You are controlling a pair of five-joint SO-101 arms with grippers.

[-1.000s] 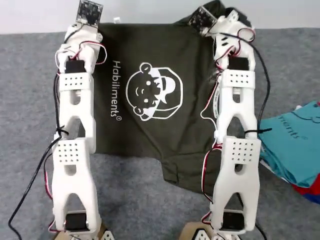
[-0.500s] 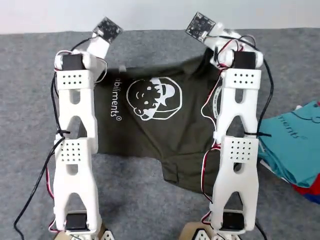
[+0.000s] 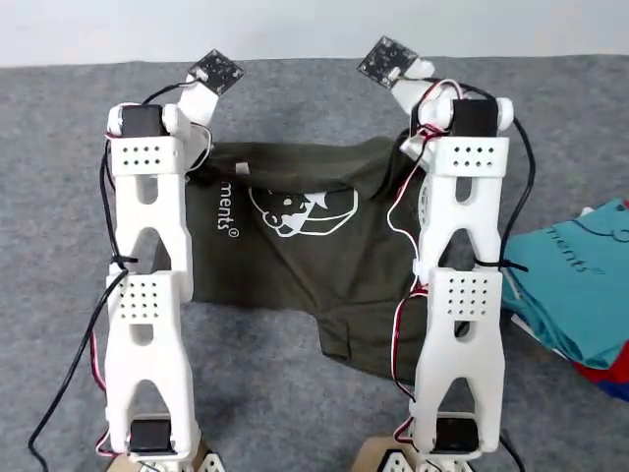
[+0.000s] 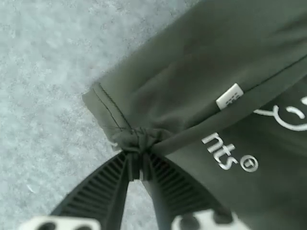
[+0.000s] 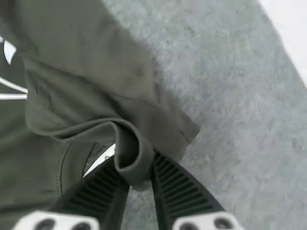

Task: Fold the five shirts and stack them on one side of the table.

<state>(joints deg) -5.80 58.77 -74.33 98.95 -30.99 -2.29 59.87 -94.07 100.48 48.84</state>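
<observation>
One olive shirt [image 3: 295, 265], fold line crosswise.

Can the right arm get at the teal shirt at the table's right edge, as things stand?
Probably not yet: the right arm has its jaws shut on a bunched edge of the dark green printed shirt and must release first. The teal fabric shirt lies close beside that arm, nothing between.

The left tool [image 4: 136, 165] and right tool [image 5: 139, 177] pull back, dragging the pinched edge of the olive shirt [image 3: 314, 275] over its print [image 3: 295, 211].
</observation>
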